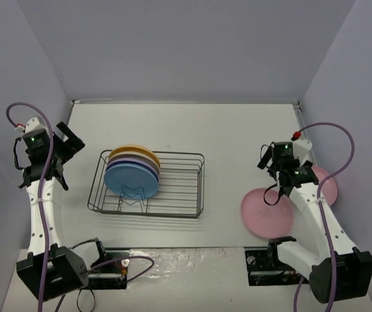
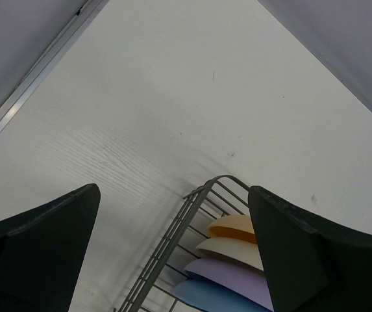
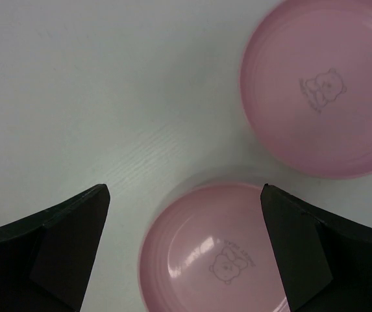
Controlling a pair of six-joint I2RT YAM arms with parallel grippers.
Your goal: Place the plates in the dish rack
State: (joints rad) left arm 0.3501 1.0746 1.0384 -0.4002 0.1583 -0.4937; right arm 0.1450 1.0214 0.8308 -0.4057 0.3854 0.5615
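1. Inside the dish rack (image 1: 202, 188), at its left end, four plates (image 1: 131, 177) stand on edge.
2. Two pink plates (image 3: 315, 91) lie flat near the right gripper (image 3: 184, 188).
3. Both it and the left gripper (image 2: 174, 190) gape wide, empty.

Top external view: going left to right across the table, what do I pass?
Left tool → dish rack, with four plates standing at its left end → nearer pink plate → farther pink plate.
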